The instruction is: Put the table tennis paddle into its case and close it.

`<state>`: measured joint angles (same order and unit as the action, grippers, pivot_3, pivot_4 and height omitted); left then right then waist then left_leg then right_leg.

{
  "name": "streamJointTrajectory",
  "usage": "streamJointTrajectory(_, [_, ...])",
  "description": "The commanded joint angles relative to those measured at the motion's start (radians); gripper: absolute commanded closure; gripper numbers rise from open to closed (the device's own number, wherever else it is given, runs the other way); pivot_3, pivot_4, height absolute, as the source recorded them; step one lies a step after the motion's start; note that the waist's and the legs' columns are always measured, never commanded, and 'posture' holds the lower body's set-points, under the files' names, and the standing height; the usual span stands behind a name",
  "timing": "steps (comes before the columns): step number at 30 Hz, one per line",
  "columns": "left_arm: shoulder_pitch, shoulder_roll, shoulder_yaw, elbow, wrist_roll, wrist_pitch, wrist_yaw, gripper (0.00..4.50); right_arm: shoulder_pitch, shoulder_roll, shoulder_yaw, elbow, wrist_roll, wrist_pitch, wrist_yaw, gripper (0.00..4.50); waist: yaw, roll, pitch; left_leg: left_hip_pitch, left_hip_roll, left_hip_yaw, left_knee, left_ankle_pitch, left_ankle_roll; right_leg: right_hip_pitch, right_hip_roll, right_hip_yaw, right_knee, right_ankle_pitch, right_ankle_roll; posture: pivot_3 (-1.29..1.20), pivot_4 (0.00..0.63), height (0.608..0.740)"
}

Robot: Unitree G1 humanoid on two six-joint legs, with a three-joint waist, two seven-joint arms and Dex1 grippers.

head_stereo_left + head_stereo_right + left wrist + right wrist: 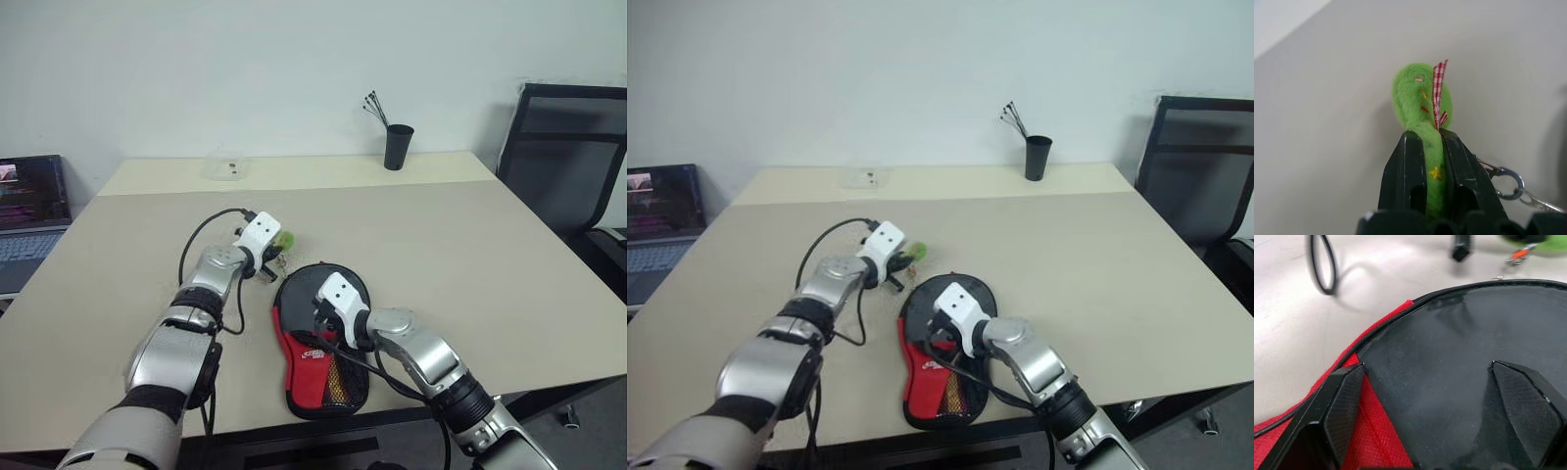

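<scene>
The case [323,343], black with a red panel, lies near the table [490,255] front edge under the wide-open right gripper [1435,396]; the left gripper [1425,161] clamps a green plush charm [1420,98].

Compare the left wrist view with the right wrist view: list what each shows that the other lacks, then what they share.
Left wrist view: the checked ribbon on the green plush charm. Right wrist view: the open right gripper over the case, plus a black cable. Shared: the beige table, the charm with its metal clasp, and the left gripper's fingers.
</scene>
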<state>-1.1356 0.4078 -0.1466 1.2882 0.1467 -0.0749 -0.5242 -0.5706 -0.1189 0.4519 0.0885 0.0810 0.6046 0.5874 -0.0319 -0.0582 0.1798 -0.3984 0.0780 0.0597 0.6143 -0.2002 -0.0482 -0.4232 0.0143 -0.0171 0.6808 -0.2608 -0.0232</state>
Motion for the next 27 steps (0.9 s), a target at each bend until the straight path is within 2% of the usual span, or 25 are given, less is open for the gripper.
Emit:
streamJointTrajectory(1, [-0.081, -0.031, -0.016, 0.029, 0.056, -0.062, 0.062, 4.43, 0.046, -0.01, 0.032, 0.049, -0.022, 0.049, 0.009, 0.0, 0.001, 0.0, 0.0, 0.0, 0.0, 0.0, 0.0, 0.0, 0.0, 0.0, 0.0, 0.0, 0.0, 0.0, 0.0, 0.0, 0.15, 0.74])
streamJointTrajectory(6, [-0.125, -0.109, -0.063, 0.051, 0.137, -0.113, 0.057, 4.43, 0.06, -0.011, 0.035, 0.034, -0.025, 0.062, 0.007, 0.0, 0.002, 0.0, 0.0, 0.0, -0.001, 0.0, 0.0, 0.0, 0.0, 0.0, 0.0, 0.0, 0.0, 0.0, 0.0, 0.0, 0.15, 0.74])
streamJointTrajectory(15, [-0.206, -0.254, -0.097, 0.056, 0.201, -0.201, 0.012, 4.44, 0.084, -0.003, 0.037, 0.01, -0.038, 0.08, 0.003, 0.0, 0.001, 0.0, 0.0, 0.0, -0.002, 0.0, 0.0, 0.0, 0.0, 0.0, 0.0, 0.0, 0.0, 0.0, 0.0, 0.0, 0.15, 0.74])
streamJointTrajectory(21, [-0.207, -0.351, -0.096, 0.045, 0.194, -0.261, -0.08, 4.44, 0.092, 0.003, 0.033, 0.005, -0.038, 0.085, -0.004, 0.0, 0.002, 0.0, 0.0, 0.0, -0.004, 0.0, 0.0, 0.0, 0.0, 0.001, 0.0, 0.0, 0.0, 0.0, 0.0, 0.0, 0.15, 0.74])
streamJointTrajectory(27, [-0.18, -0.39, -0.085, 0.035, 0.178, -0.297, -0.177, 4.44, 0.092, 0.005, 0.03, 0.01, -0.039, 0.081, -0.006, 0.0, 0.001, 0.001, -0.001, 0.0, -0.005, 0.0, 0.0, 0.0, 0.0, 0.001, 0.0, 0.001, 0.0, 0.0, 0.0, 0.0, 0.15, 0.74])
